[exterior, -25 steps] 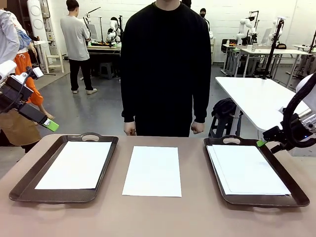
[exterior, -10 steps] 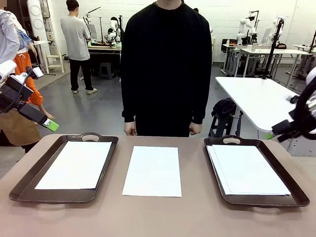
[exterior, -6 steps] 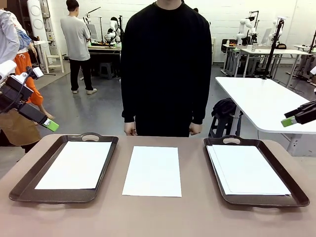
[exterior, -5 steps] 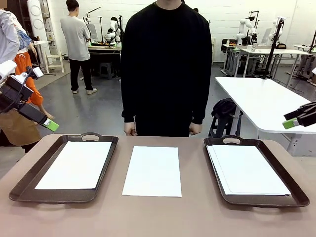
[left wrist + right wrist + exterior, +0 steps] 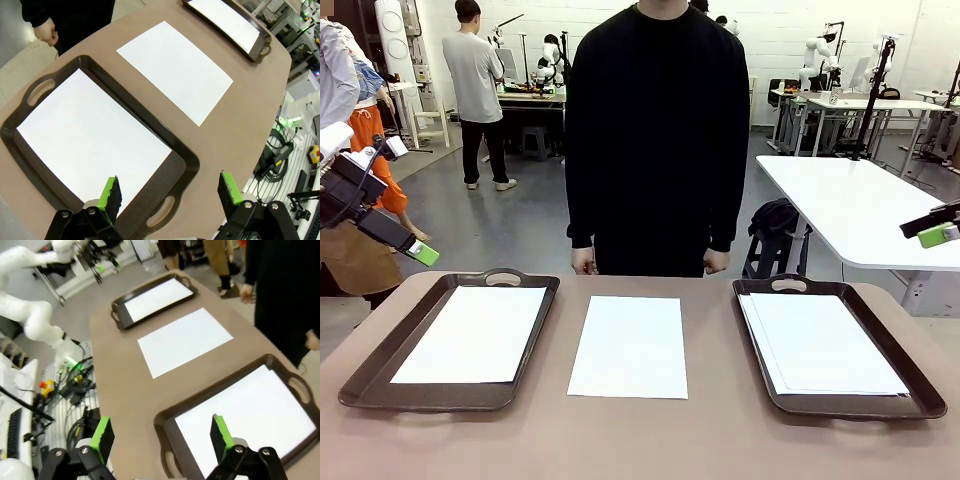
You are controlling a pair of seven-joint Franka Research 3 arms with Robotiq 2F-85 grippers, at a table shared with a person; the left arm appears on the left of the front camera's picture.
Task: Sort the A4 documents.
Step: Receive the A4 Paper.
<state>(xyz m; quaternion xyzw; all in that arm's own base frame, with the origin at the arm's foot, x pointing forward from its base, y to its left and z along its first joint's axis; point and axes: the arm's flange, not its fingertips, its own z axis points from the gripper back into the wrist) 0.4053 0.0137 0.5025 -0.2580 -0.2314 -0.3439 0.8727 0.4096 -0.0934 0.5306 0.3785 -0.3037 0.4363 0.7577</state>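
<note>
One A4 document (image 5: 628, 345) lies flat on the brown table between two dark brown trays. A second sheet (image 5: 470, 333) lies in the left tray (image 5: 535, 345), and a small stack of sheets (image 5: 822, 343) fills the right tray (image 5: 910, 375). My left gripper (image 5: 420, 252) hangs open in the air at the far left, above and outside the left tray. In the left wrist view that gripper (image 5: 170, 190) hovers over the tray's sheet (image 5: 85, 140). My right gripper (image 5: 937, 235) is open and raised at the far right edge. The right wrist view shows it (image 5: 161, 435) high above the right tray's sheets (image 5: 250, 425).
A person in a black top (image 5: 655, 130) stands at the far edge of the table, with both hands (image 5: 583, 262) hanging at the sides. A white table (image 5: 840, 205) stands behind on the right. Other people and lab benches are farther back.
My right gripper has lifted away from the right tray's far corner and drawn back up and to the right. The left arm, the sheets and the person have not moved.
</note>
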